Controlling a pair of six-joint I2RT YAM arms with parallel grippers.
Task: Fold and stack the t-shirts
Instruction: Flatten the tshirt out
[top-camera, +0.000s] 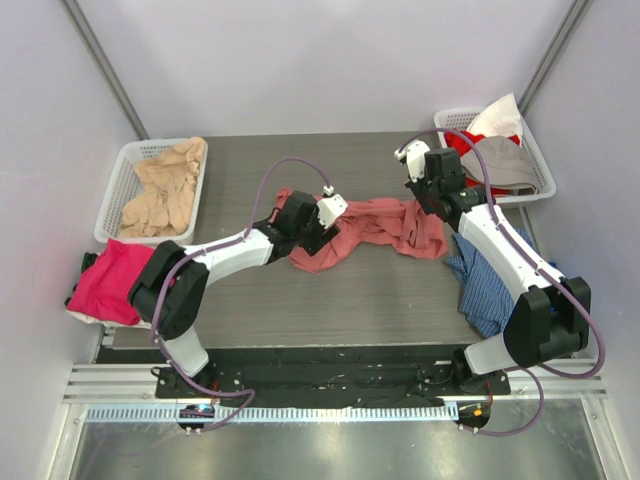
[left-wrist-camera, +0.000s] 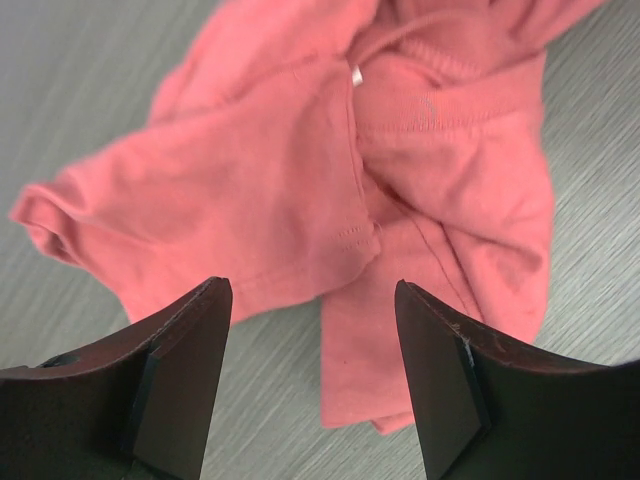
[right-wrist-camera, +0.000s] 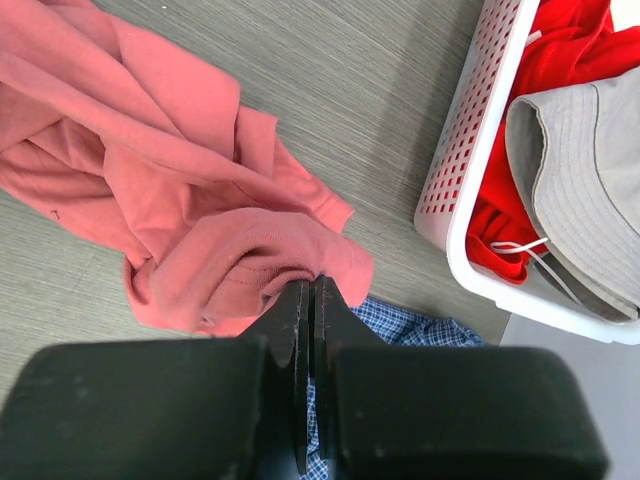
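The grey table (top-camera: 370, 300) carries the salmon-red t-shirt (top-camera: 372, 222), crumpled in a long heap across its middle, between my two arms. I judge it light, limp and not slippery. It will sag and drag on the table rather than hold a shape, so it wants two grips well apart, on hem or shoulder seams, not in the bunched middle.

My right gripper (right-wrist-camera: 308, 296) is closed on a fold at the shirt's right end, with cloth gathered at the tips. My left gripper (left-wrist-camera: 312, 292) hangs with its jaws wide apart above the left end, where what looks like a sleeve (left-wrist-camera: 90, 215) lies fairly flat — a fair place to pinch.

Smallest is a white tag (left-wrist-camera: 355, 75) at the neckline — no writing legible, no brand visible.
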